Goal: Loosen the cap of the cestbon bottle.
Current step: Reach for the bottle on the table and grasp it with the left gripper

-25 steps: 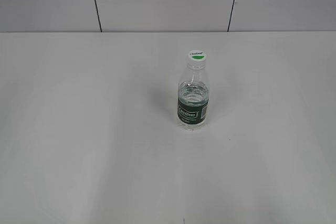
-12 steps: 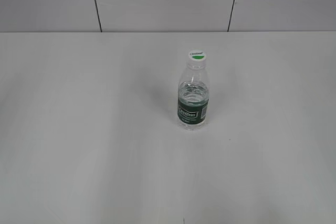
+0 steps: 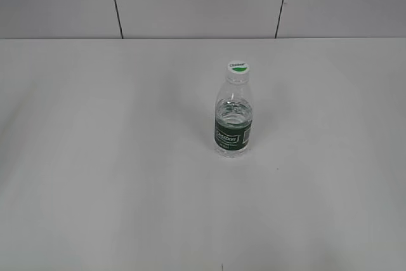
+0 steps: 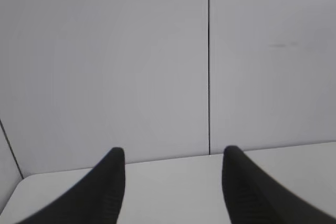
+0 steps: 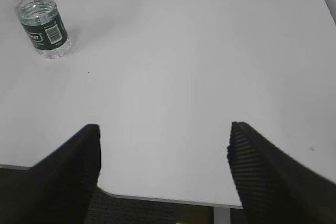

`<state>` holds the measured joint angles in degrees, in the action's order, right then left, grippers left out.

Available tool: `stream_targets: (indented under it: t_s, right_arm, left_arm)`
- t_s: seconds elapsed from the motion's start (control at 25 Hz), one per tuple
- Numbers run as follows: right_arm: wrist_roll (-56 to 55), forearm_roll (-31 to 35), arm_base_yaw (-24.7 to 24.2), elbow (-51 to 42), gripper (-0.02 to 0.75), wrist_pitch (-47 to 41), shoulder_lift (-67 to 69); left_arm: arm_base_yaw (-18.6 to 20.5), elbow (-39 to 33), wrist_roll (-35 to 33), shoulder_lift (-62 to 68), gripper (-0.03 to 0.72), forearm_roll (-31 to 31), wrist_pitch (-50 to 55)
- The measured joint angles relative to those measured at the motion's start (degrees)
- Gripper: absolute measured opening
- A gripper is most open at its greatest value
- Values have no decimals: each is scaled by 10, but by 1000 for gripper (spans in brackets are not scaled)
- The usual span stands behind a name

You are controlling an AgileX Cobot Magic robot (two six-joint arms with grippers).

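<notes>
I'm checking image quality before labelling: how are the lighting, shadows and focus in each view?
Exterior view: even, soft light; the cestbon bottle casts only a faint shadow to its left, and the cap text is too small to read. Left wrist view: flat grey wall, the open left claw is dark and blurred. Right wrist view: bright table, the right claw shows ribbing.

White matte surface (image 3: pixel 114 176) fills most of exterior view, plain, faint shading. Tiny dark speck (image 3: pixel 276 169) on surface right of centre; same speck (image 5: pixel 88 71) shows in right wrist view. Pale grey panelled wall (image 3: pixel 196 1) behind far edge, split by two thin dark vertical seams (image 3: pixel 115 1). Left wrist view: same wall (image 4: pixel 105 61), one dark seam (image 4: pixel 209 61), surface corner (image 4: pixel 173 187) below. Right wrist view: near surface edge, dark floor (image 5: pixel 157 212) beneath, pale leg (image 5: pixel 222 216) at bottom.
</notes>
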<state>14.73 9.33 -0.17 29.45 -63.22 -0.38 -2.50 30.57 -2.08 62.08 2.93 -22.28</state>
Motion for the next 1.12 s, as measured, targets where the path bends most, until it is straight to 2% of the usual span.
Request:
stream_targets:
  t_s: [0.8, 1.12]
  right_arm:
    - [-1, 0, 0, 0, 581, 0, 0]
    - [-1, 0, 0, 0, 581, 0, 0]
  left_arm:
    - [0, 1, 13, 265, 372, 3, -208]
    - [0, 1, 13, 371, 372, 16, -325]
